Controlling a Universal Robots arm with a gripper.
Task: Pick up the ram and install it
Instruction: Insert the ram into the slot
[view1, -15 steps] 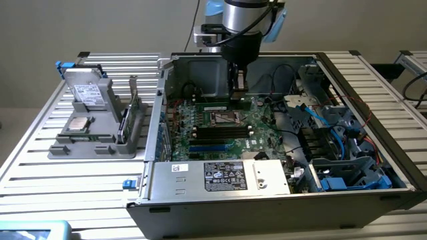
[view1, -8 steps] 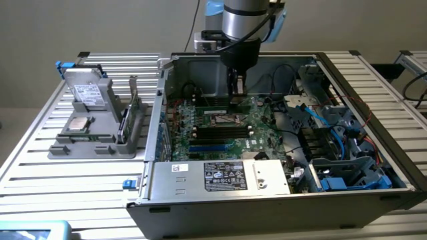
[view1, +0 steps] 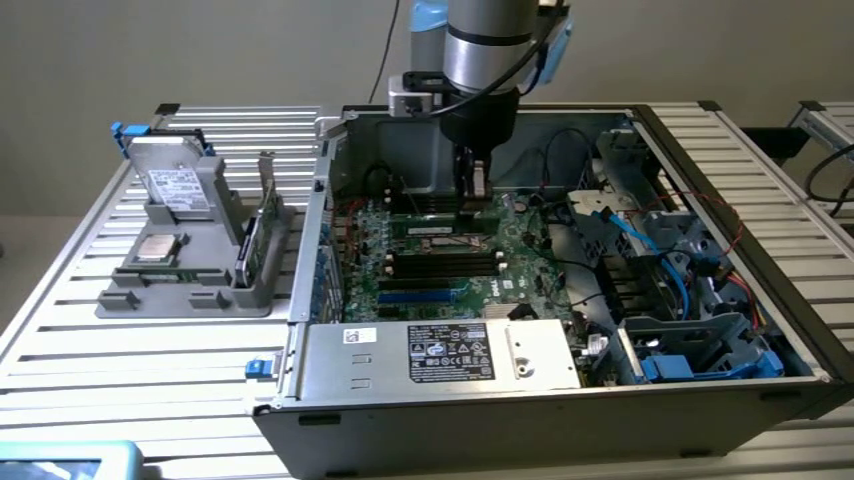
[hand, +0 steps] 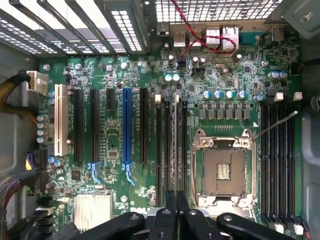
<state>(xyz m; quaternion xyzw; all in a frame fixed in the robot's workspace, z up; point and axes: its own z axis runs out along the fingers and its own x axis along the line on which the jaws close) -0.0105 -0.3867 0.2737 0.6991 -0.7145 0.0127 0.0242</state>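
Note:
My gripper (view1: 474, 192) reaches straight down into the open computer case (view1: 561, 420), over the near memory slots of the green motherboard (view1: 441, 290). In the wrist view its black fingers (hand: 169, 212) are shut on the ram (hand: 175, 145). The ram shows edge-on as a thin pale strip. It runs lengthwise along the bank of black memory slots (hand: 167, 145) beside the empty processor socket (hand: 223, 167). I cannot tell whether the stick touches a slot or hangs just above it.
A grey parts holder (view1: 174, 290) beside the case at the exterior view's left carries a silver processor chip (view1: 160, 247) and an upright green expansion card (view1: 263, 235). Blue and black cables (view1: 641, 240) crowd the case's other side. A second memory bank (hand: 277, 160) flanks the socket.

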